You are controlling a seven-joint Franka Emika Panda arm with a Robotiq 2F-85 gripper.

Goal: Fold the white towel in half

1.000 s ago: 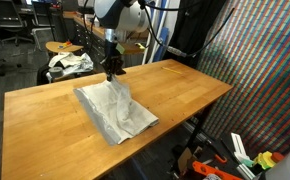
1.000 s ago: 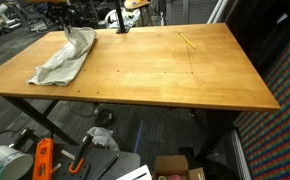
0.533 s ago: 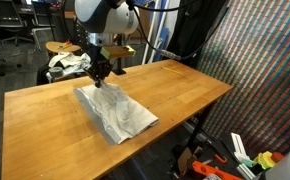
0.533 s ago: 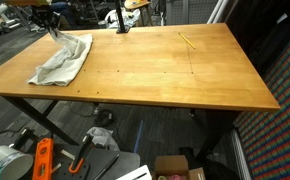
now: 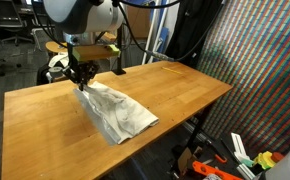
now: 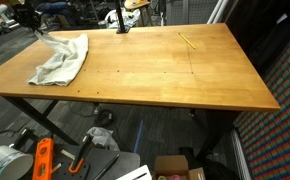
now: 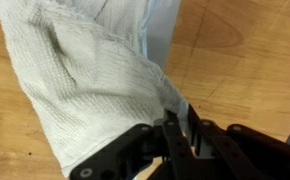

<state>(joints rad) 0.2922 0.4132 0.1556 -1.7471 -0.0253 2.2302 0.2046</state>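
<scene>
Wrist view shows us the gripper (image 7: 177, 128) clamped on one edge of the white towel (image 7: 90, 80). The rest lies spread away from it on the wooden table (image 7: 247, 40).

- A robotics lab or workshop, by the look of it: a white robot arm (image 5: 85, 15) works at a long wooden surface (image 5: 175, 95) of workbench build.
- Orange hand tools (image 6: 42, 158) and an open cardboard box (image 6: 175, 166) lie in front of it.
- Office chairs (image 5: 5, 35) stand in the background, which is cluttered with what may be further equipment, too blurred to name.
- A multicoloured patterned screen (image 5: 260, 60) closes off one side of the room.
</scene>
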